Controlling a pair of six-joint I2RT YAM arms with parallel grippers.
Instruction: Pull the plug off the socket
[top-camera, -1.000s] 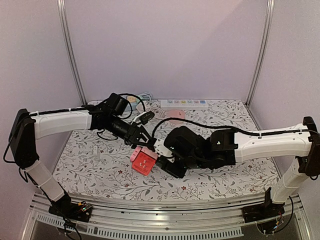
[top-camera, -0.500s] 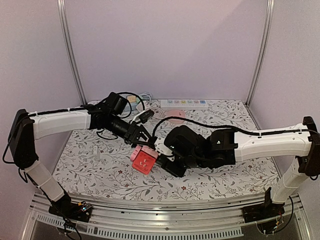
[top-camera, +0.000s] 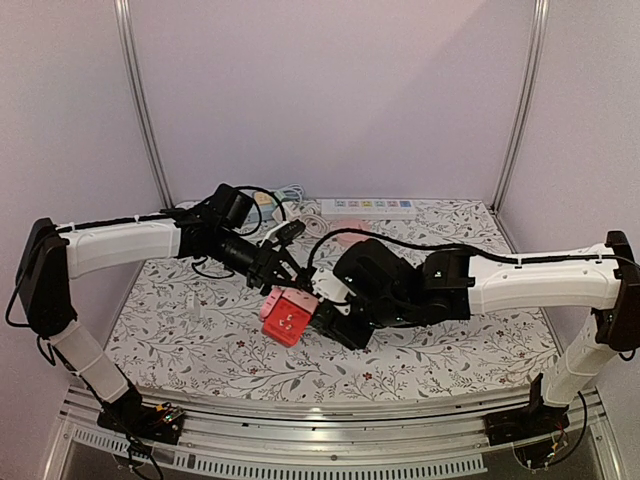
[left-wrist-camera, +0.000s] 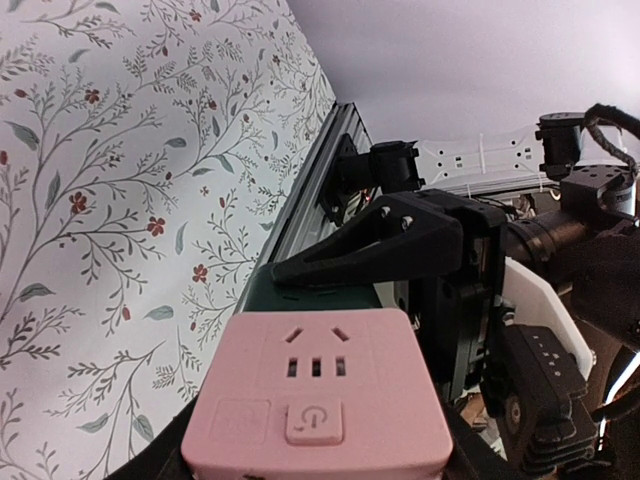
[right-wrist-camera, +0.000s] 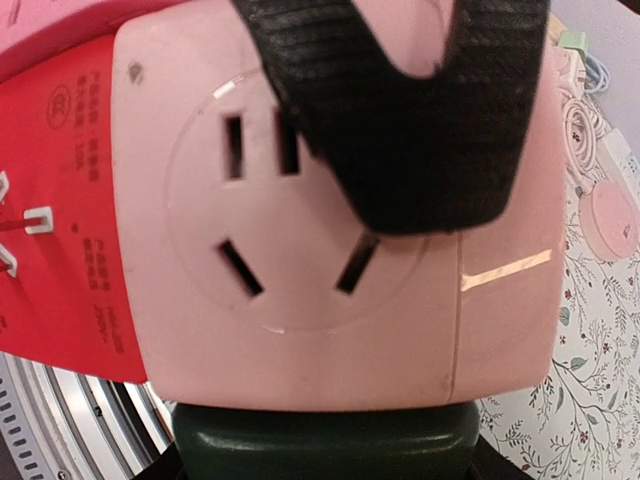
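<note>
Where the two arms meet over the flowered table cover (top-camera: 200, 340), a pink socket cube (top-camera: 286, 318) sits clamped between them. The left gripper (top-camera: 283, 287) is closed on it from the far left side, and the right gripper (top-camera: 323, 316) is closed on it from the right. Seen from the left wrist, one pink face of the cube shows two short rows of slots. Below them is a square button (left-wrist-camera: 314, 420) marked with the usual power sign, and beside it a fainter square whose marking cannot be made out. Seen from the right wrist, another pink face has a round outline holding two upright slots and two slanted ones. Left of that face is a red face (right-wrist-camera: 75, 200) with a small round mark and several lines of fine print, too blurred to read, and a white prong (right-wrist-camera: 36, 215) sticking out of it. A black finger (right-wrist-camera: 400, 110) of the left gripper crosses the top of the pink face and hides part of it, while a green pad (right-wrist-camera: 320, 440) of the right gripper presses against its lower edge. Well behind the cube a white power strip (top-camera: 365, 208) lies along the back wall with a row of small coloured marks, none legible. A pink round thing (top-camera: 350, 230) lies between the strip and the cube. Loose white and blue cords (top-camera: 285, 195) are heaped behind the cube, to its left.
</note>
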